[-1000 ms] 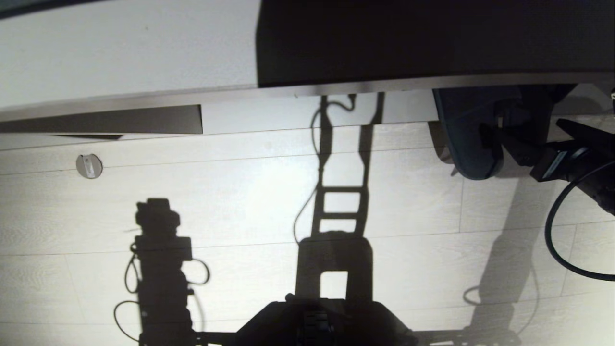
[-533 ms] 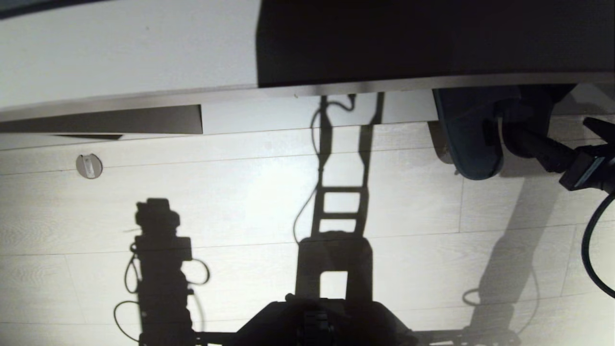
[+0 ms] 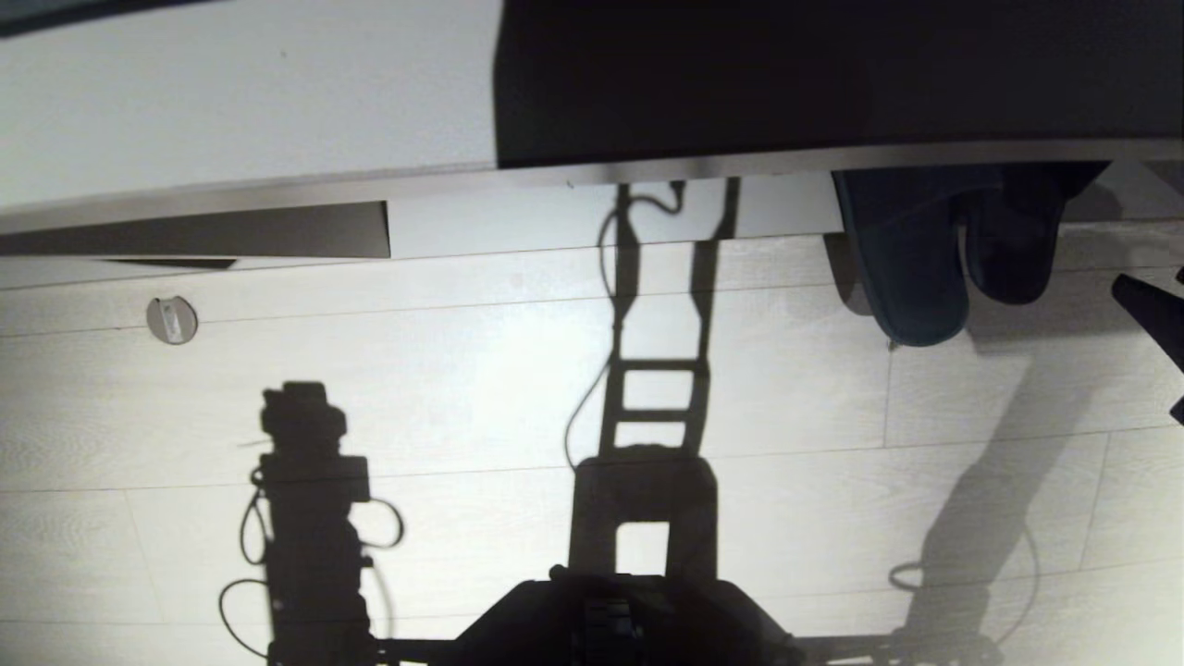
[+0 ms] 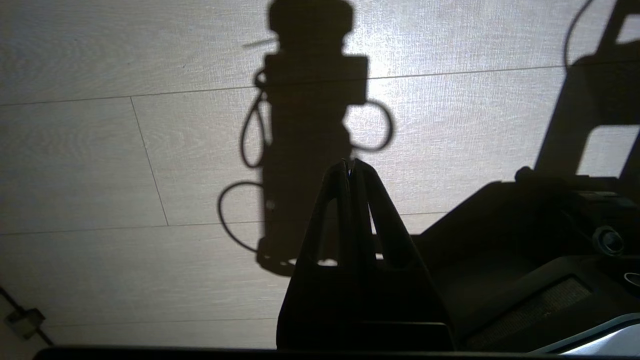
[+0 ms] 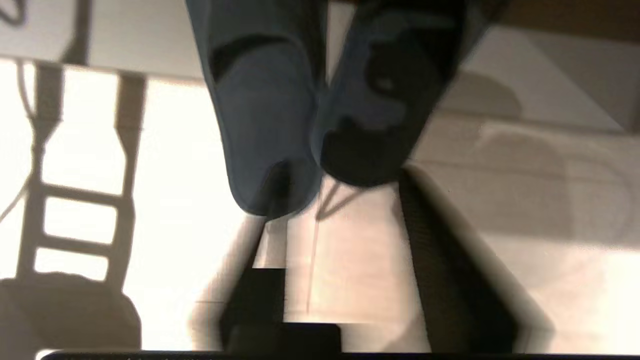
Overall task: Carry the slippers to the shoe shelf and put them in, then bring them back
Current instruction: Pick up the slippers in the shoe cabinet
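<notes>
Slippers (image 3: 934,268) sit upper right in the head view, toes tucked into the shoe shelf (image 3: 647,171), heels sticking out over the floor (image 3: 462,388). Left wrist view: left gripper (image 4: 351,167) jaws closed, empty. Right wrist view: right gripper (image 5: 340,200) jaws apart, just short of the slippers' heels, holding nothing.

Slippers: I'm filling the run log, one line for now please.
slippers: side by side, half under shelf edge | right gripper: open, empty, near heels | left gripper: shut, parked
</notes>
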